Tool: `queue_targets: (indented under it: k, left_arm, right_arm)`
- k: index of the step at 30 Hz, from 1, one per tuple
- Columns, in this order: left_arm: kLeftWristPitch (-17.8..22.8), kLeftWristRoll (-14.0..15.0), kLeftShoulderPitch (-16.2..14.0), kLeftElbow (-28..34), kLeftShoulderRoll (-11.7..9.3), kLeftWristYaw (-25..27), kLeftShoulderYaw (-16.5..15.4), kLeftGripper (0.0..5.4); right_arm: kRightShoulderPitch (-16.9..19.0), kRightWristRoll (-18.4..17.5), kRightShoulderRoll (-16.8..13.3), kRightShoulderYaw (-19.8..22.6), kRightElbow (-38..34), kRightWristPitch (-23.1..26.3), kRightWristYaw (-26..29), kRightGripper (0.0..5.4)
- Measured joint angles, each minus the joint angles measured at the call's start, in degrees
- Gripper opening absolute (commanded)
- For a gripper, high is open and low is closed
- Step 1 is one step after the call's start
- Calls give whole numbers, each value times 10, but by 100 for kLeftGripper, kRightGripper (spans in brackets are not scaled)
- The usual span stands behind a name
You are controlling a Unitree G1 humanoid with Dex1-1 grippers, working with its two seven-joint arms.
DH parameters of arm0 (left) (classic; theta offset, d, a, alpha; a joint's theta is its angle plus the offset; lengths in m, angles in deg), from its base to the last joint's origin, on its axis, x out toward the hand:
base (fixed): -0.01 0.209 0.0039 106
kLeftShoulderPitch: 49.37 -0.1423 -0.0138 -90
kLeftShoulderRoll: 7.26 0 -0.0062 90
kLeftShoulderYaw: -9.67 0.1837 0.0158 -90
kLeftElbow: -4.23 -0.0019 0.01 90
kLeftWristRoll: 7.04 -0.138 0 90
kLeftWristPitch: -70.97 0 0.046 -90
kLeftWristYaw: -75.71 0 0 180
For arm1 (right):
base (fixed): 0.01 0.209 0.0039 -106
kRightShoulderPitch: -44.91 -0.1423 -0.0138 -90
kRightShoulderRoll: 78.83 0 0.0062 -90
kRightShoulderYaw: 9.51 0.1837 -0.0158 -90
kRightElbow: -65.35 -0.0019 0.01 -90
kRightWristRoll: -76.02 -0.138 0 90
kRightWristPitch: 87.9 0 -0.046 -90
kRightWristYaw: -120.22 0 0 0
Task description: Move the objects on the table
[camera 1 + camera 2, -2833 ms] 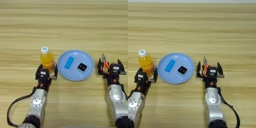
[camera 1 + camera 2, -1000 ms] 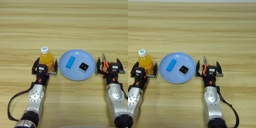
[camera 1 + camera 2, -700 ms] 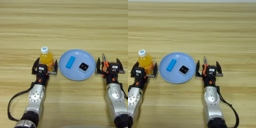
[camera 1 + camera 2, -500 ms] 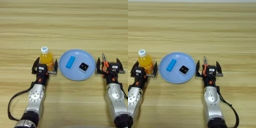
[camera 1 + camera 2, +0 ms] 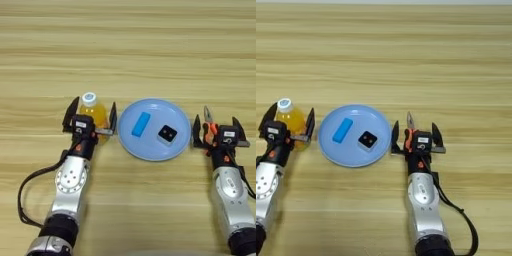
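The small bottle of orange drink (image 5: 93, 113) stands upright left of a light-blue plate (image 5: 150, 146). My left gripper (image 5: 94, 106) is open, one finger on each side of the bottle; I cannot tell whether they touch it. The tiny black cube with white dots (image 5: 167, 133) lies on the plate beside a small blue block (image 5: 141, 123). Just right of the plate, the orange-handled pliers (image 5: 208, 120) lie with their metal tip pointing away from me. My right gripper (image 5: 216, 123) is open, its fingers spread on either side of them.
Both forearms reach in from the near edge, with a black cable trailing beside each. The light-wood table (image 5: 130, 45) stretches bare beyond the plate and out to both sides.
Over the last few seconds my left gripper rose and opened wider, and its fingers still flank the bottle. The right gripper, pliers and plate stayed put.
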Motion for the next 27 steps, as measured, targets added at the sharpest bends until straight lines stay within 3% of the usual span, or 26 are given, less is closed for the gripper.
queue_targets:
  k: [7,12,21,27]
  left_arm:
    - [6,1,0,26,-3,5,-3,538]
    - [12,21,-3,71,-5,18,-3,538]
    - [34,23,-28,150,-12,21,-7,538]
    - [58,44,-41,192,-14,35,-8,538]
  right_arm:
    - [-2,0,0,0,8,-2,0,540]
    - [-2,0,1,0,9,-4,-1,540]
    - [-2,0,2,0,10,-10,-1,540]
    - [-2,0,3,0,12,-11,-1,540]
